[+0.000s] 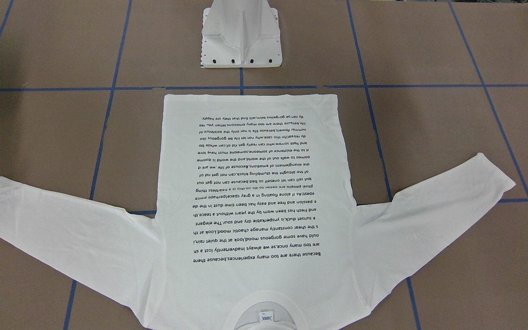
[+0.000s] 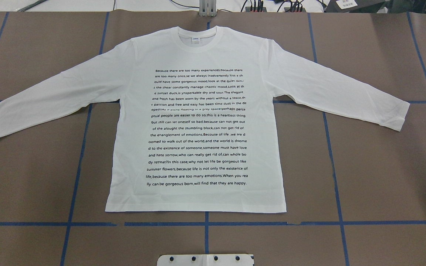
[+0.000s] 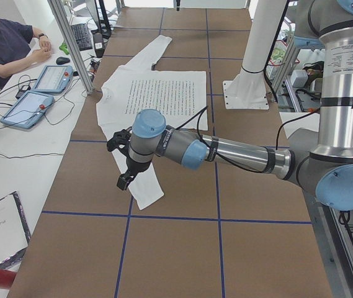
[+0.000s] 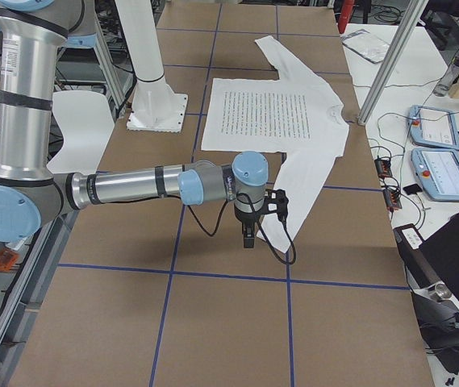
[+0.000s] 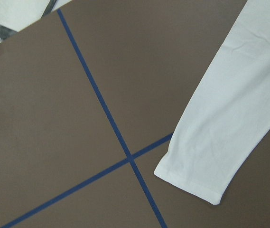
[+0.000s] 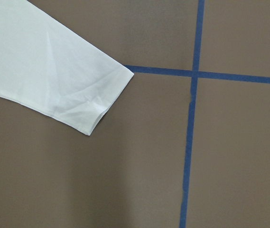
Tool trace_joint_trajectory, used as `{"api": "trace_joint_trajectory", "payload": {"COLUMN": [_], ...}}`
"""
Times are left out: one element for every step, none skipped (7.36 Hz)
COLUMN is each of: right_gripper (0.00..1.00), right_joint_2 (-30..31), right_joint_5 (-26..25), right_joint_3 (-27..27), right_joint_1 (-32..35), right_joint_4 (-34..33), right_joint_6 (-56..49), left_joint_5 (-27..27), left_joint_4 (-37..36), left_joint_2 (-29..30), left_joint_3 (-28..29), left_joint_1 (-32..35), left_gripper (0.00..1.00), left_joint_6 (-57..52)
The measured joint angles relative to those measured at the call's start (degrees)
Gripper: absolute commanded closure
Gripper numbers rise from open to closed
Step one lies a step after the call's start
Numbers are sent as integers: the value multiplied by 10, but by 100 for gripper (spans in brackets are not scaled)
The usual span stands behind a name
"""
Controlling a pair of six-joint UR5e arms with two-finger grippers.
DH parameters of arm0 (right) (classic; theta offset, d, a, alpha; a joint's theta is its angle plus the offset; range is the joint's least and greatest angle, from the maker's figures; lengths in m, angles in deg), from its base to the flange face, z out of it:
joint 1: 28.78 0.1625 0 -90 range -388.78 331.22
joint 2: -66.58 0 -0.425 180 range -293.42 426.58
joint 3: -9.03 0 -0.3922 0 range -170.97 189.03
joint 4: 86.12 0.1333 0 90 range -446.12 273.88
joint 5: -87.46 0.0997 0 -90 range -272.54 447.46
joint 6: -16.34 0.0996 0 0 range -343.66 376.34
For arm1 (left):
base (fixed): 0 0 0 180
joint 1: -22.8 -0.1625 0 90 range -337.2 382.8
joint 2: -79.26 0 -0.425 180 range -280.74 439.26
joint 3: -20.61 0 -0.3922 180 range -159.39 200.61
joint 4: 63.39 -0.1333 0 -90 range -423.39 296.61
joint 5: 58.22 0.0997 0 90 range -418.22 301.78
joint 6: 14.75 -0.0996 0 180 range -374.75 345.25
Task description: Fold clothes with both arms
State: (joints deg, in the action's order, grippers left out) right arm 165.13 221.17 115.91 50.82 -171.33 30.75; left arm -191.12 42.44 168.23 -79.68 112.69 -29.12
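Brown board covers the surface (image 2: 383, 166), marked into large squares by blue tape lines. A white long-sleeved shirt (image 2: 198, 125) lies flat in the middle of it, printed side up, with many lines of small black text on the chest. Its hem is towards the robot and its collar is at the far edge. Both sleeves are spread out to the sides and slant down towards the robot. The left arm (image 3: 226, 152) stretches out well above the surface on its own side, and the right arm (image 4: 132, 187) does the same on the other side. Neither touches the cloth. A white pedestal base (image 1: 241, 41) stands just beyond the hem, apart from it. The left fingers (image 3: 122, 182) hang above the surface near the cuff (image 5: 191, 183) of that side's sleeve. The right fingers (image 4: 248, 238) hang near the other cuff (image 6: 97, 109). Whether either pair is released or clenched cannot be told from these views. The grey-lined collar (image 2: 197, 37) carries a small label (image 2: 196, 39).
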Motion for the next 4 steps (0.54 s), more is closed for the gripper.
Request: {"api": "trace_joint_trajectory", "payload": {"right_gripper": [1, 2, 4, 8], "right_joint_2": [-2, -2, -2, -5], "right_joint_5": [-9, -26, -41, -51], "right_joint_3": [-3, -17, -48, -91], "right_joint_1": [-33, -68, -99, -125], "right_joint_4": [39, 93, 163, 244], "right_joint_6": [69, 136, 196, 250], "left_joint_5": [-13, -21, -24, -26], "left_joint_4": [12, 18, 21, 22], "left_joint_2": [2, 2, 3, 3], "left_joint_3": [12, 16, 17, 16], "left_joint_1": [-2, -2, -2, -2], "left_gripper": [0, 0, 0, 0], "left_joint_6": [0, 0, 0, 0]}}
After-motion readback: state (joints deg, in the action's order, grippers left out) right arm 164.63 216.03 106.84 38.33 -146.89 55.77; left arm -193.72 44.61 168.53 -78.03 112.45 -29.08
